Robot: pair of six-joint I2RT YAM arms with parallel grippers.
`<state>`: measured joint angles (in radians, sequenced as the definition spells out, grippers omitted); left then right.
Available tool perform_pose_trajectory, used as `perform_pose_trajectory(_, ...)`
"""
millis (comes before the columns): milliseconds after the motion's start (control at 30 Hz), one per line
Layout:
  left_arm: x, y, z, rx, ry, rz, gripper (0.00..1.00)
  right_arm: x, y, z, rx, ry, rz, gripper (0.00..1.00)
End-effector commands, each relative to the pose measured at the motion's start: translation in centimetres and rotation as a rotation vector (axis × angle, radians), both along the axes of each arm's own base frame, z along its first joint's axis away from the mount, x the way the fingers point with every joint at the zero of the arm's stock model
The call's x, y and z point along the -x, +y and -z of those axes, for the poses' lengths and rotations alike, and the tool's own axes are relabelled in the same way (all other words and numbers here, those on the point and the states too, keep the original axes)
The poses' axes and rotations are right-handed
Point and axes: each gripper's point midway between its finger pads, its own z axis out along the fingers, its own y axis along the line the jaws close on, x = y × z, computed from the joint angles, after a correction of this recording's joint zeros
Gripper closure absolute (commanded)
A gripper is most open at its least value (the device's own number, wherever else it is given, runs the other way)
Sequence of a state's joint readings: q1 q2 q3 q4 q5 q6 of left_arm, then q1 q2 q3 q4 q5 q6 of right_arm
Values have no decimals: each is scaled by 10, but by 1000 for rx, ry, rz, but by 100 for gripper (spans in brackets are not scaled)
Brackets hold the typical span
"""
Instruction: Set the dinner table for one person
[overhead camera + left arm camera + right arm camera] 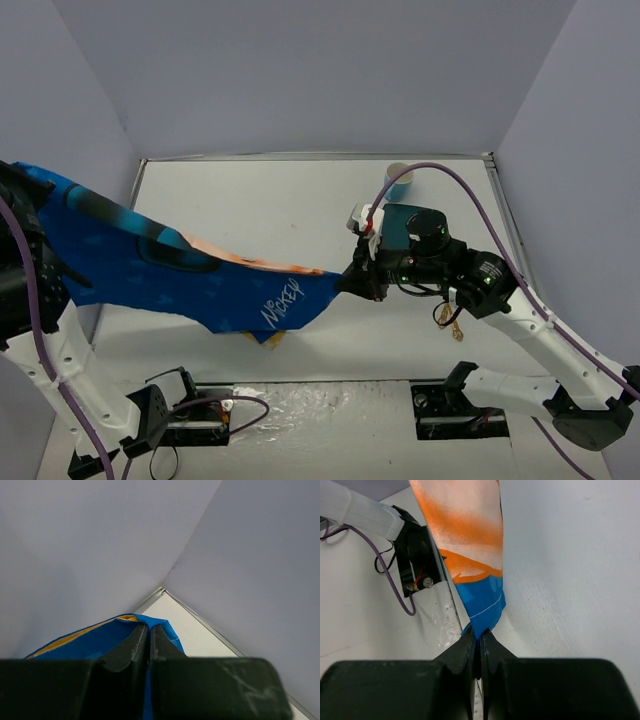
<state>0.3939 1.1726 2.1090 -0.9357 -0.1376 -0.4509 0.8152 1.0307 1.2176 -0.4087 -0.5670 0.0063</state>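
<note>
You have the blue cloth mat [200, 280] up in the air, with one arm at each end of it. The left jaws are pinched tight on a blue corner with a yellow edge, over by the left wall. The right jaws are pinched tight on another blue corner, out over the middle of the bench [300, 200]. Neither pair is open at all. I think you hold the mat by two ends so it pulls out long and does not bunch up, like a towel before you lay it down. The left end looks higher than the right end, so the mat slopes, and its middle sags toward the near side of the bench. I cannot tell if that low part touches. The bench is the big white top under everything, and the mat is not spread flat on it yet. The little blue cup [398, 178] stands near the far edge, well apart from the mat. That looks like a good spot, since the mat should not knock it there. Next the mat likely has to come down flat, with both ends going down together so it lands smooth.
</note>
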Motion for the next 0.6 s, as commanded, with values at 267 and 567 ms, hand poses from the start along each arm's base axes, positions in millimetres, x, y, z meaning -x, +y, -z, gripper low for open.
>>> perform_pose_trajectory(267, -83, 13, -32, -34, -85, 118, 100, -60, -5, -48, -16, -142, 285, 100)
perform_pose_trajectory(567, -93, -10, -52, 25, -189, 242, 100, -77, -23, -93, -71, -236, 421, 100)
